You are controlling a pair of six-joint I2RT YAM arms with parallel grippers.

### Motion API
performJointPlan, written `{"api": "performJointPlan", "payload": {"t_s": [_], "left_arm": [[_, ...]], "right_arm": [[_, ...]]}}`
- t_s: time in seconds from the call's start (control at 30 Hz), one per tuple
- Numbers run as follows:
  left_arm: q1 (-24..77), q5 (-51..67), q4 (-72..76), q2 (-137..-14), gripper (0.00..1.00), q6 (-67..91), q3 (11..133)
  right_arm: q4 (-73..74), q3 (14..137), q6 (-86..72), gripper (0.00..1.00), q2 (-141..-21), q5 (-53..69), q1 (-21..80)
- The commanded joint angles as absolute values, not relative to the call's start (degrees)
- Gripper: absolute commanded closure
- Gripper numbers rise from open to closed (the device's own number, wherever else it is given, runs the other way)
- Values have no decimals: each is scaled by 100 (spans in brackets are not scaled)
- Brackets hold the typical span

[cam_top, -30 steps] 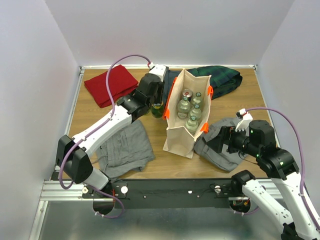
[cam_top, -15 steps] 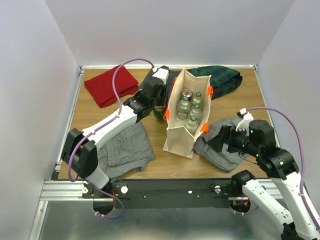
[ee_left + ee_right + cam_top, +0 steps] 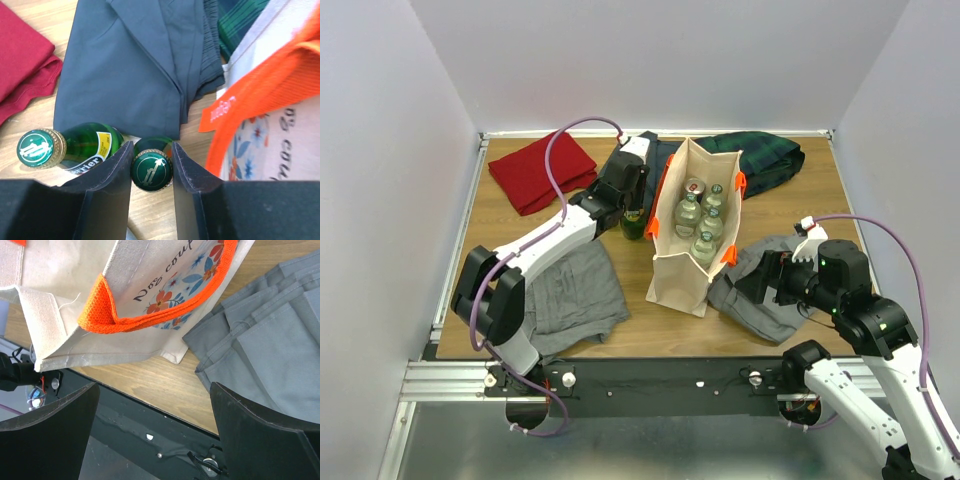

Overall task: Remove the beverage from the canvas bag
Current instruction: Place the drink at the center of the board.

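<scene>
Our left arm has swung inward, bringing the left end effector [image 3: 151,148], clamped on a green glass bottle [image 3: 151,171], down beside the orange-handled beige canvas bag [image 3: 682,262] at the middle of the counter [image 3: 790,215]. The right end effector [image 3: 154,386] gapes empty. We judge this the set-down step. Next we release, then fetch the clear bottles [image 3: 703,245] inside.

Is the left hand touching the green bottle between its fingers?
Touching. The left wrist view shows both fingers of the left hand pressed against the cap of the green bottle.
</scene>
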State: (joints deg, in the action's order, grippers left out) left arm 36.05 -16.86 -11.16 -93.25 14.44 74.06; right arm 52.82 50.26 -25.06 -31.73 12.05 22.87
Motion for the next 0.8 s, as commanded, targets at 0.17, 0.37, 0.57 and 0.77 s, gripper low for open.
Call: {"api": "performJointPlan", "payload": {"t_s": [0.17,0.37,0.57,0.77], "left_arm": [[3524,-1749,-272,-9360,100,1415,7646],[3516,-1811,-202,-9483,100,1345,7655],[3524,-2047,-272,-9615,100,1082,7778],[3516,-2241,-378,-9615,100,897,7813]], "right_arm": [[5274,4975,-2540,0,-3173,1046,2312],[5274,4975,-2540,0,-3173,1037,2311],[5273,4975,-2540,0,-3190,1037,2303],[5265,4975,-2540,0,-3199,1037,2303]]}}
